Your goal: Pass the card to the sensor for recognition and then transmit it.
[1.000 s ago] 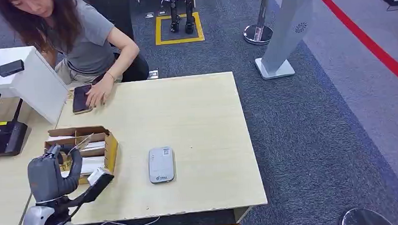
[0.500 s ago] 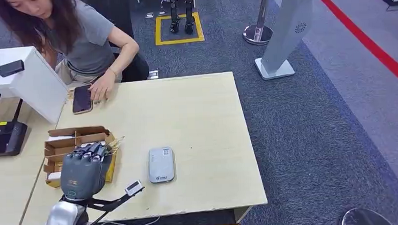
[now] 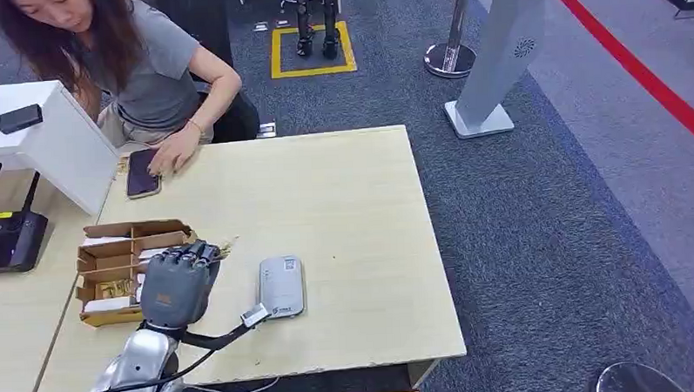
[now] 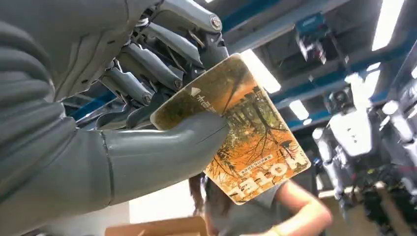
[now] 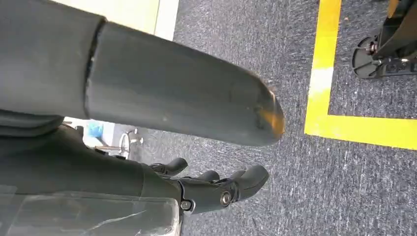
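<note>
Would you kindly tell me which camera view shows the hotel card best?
The left wrist view: the card fills it, pinched in the left robot hand. The head view catches just its edge past the fingers; the right wrist view faces carpet.

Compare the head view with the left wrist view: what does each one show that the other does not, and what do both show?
Head view alone: the grey card reader lying on the wooden table, the cardboard box of cards beside the left hand, a phone under the person's hand.

Left wrist view alone: the printed face of the card, an autumn forest picture with the word HOTEL, pinched between thumb and fingers; ceiling lights.

Both: the left hand, and the person in grey.
</note>
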You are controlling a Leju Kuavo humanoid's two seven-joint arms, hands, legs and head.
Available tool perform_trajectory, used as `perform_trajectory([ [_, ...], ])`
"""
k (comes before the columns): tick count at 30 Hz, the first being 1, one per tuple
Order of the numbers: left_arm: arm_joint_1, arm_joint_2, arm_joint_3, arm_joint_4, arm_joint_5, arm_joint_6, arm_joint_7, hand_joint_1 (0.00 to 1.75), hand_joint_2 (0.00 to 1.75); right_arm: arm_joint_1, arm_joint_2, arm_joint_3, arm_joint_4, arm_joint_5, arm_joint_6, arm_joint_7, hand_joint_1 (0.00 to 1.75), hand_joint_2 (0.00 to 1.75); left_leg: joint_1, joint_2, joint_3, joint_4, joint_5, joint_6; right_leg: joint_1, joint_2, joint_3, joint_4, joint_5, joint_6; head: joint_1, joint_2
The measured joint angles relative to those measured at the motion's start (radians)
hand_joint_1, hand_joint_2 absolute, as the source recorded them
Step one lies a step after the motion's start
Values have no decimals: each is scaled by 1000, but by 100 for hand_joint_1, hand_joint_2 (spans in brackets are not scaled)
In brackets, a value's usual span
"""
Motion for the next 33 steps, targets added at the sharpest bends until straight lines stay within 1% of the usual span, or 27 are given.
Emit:
perform_trajectory([
  [5,-43,4,-70,86,0,2,34,175,175,-1,0,9,0,6,2,-1,0,0,0,0,0,0,0,0,0,0,0,0,0,0,0,0],
  [9,-58,-3,-110,138,0,8,30,175,175,-1,0,14,0,12,2,2,0,0,0,0,0,0,0,0,0,0,0,0,0,0,0,0],
  [10,-58,-8,-113,148,0,9,21,175,175,-1,0,14,0,13,2,2,0,0,0,0,0,0,0,0,0,0,0,0,0,0,-1,0],
  [13,-54,-36,-116,172,0,13,-39,175,175,-1,0,15,0,11,5,5,0,0,0,0,0,0,0,0,0,0,0,0,0,0,0,0],
  [17,-46,-68,-117,192,0,16,-67,175,175,-1,0,15,0,10,5,5,0,0,0,0,0,0,0,0,0,0,0,0,0,0,0,0],
  [21,-42,-86,-117,201,0,19,-87,175,175,-1,0,15,0,7,6,3,0,0,0,0,0,0,0,0,0,0,0,0,0,0,0,0],
  [29,-29,-106,-120,218,0,18,-94,175,175,-1,0,15,0,-2,7,1,0,0,0,0,0,0,0,0,0,0,0,0,0,0,0,0],
  [33,-29,-106,-124,241,0,-14,-81,175,175,-1,0,15,0,-3,7,0,0,0,0,0,0,0,0,0,0,0,0,0,0,0,0,0],
])
